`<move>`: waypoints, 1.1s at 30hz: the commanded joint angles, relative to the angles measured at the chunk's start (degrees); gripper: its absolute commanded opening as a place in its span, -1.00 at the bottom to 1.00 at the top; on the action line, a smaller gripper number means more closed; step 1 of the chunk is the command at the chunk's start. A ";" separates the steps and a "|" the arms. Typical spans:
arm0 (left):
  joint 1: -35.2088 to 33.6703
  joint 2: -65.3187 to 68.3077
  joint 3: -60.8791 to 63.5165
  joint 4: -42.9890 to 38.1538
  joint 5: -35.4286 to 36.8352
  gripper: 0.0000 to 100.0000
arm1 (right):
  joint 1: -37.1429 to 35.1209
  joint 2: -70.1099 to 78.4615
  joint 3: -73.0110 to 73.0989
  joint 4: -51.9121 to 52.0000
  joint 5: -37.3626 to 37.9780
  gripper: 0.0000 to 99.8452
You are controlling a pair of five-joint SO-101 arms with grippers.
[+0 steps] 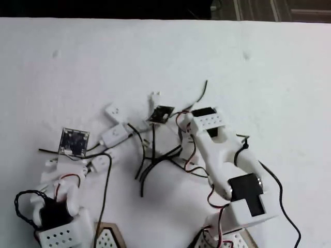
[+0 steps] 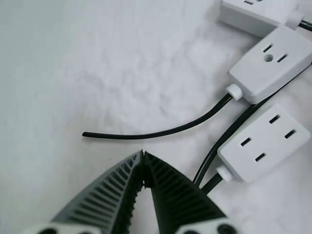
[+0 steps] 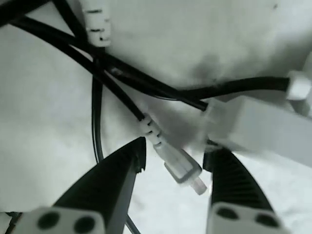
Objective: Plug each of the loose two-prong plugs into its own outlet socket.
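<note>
left gripper (image 2: 143, 158) fingers pressed together, holding nothing, three outlet sockets (image 2: 267, 67) ahead of its tips and off to one side, right gripper (image 3: 175, 155) spread wide, loose plug (image 3: 181, 168) lying between its fingers, not pinched, socket block (image 3: 263, 129) just beside one finger

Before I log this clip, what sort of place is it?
Probably a robotics test bench: a white-covered table, the left arm and right arm mounted at its edge, loose outlet sockets on black cords.
</note>
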 commanded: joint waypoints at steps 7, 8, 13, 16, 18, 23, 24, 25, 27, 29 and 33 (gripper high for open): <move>0.57 -0.48 -0.26 -1.32 -0.53 -0.95 | 0.48 0.04 -2.55 1.63 0.62 -0.97; 0.57 -0.48 -0.26 -1.32 -0.53 -0.95 | 0.40 0.04 -2.55 1.98 0.62 -0.96; 0.57 -0.48 -0.26 -1.32 -0.53 -0.95 | -0.31 -4.00 -2.64 6.20 0.44 -0.96; 0.57 -0.48 -0.26 -1.32 -0.53 -0.95 | -0.31 -10.24 -2.64 9.27 0.18 -0.96; 0.57 -0.48 -0.62 -1.32 -0.53 -0.95 | -0.22 -15.25 -2.64 11.65 0.09 -0.96; 0.57 -0.48 -3.60 -0.97 0.00 -0.95 | -0.31 -29.41 -2.64 18.33 0.00 -0.96; 0.57 -0.48 -4.48 -0.97 0.44 -0.95 | -0.31 -32.22 -2.64 19.38 -0.44 -0.96; 0.57 -0.48 -5.45 -1.05 1.67 -0.95 | -0.31 -34.95 -2.64 20.18 -1.58 -0.96; 0.57 -0.48 -8.53 -1.23 4.04 -0.95 | -0.40 -39.87 -2.64 21.14 -4.22 -0.96; 0.57 -0.48 -12.92 -1.05 5.71 -0.95 | -0.66 -44.09 -2.64 22.11 -6.51 -0.96; 0.66 -0.48 -20.48 -1.32 7.30 -0.95 | -0.66 -50.59 -2.64 22.20 -11.96 -0.96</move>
